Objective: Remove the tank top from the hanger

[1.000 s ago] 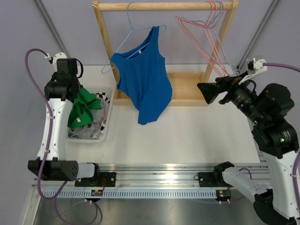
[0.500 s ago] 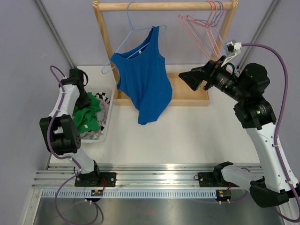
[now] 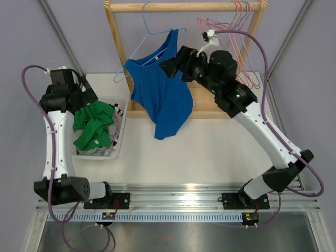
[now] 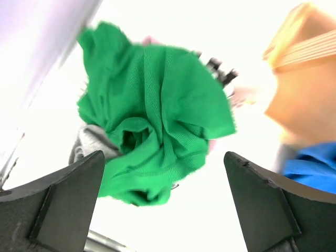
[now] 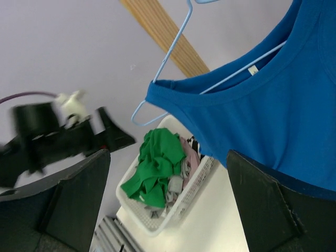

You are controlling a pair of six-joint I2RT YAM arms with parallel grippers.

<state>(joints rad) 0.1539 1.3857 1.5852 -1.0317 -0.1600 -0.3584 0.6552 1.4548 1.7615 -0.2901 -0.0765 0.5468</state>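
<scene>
The blue tank top (image 3: 163, 97) hangs on a light blue hanger (image 3: 139, 47) from the wooden rack's top rail (image 3: 184, 7). Both straps sit on the hanger; the body droops down to the right. My right gripper (image 3: 169, 64) is open, just right of the upper strap, with nothing between its fingers. In the right wrist view the tank top (image 5: 273, 115) and hanger (image 5: 173, 47) fill the upper right above my open right gripper (image 5: 168, 210). My left gripper (image 3: 89, 95) is open over a green garment (image 4: 157, 121), empty (image 4: 165, 210).
A white basket (image 3: 119, 142) at the left holds the green garment (image 3: 93, 126) and other clothes. Several pink hangers (image 3: 231, 31) hang at the rack's right end. The rack's wooden base (image 3: 210, 110) lies behind the tank top.
My left gripper has opened and risen a little above the green garment in the basket. My right arm has swung left, from the table's right side to the tank top's strap.
</scene>
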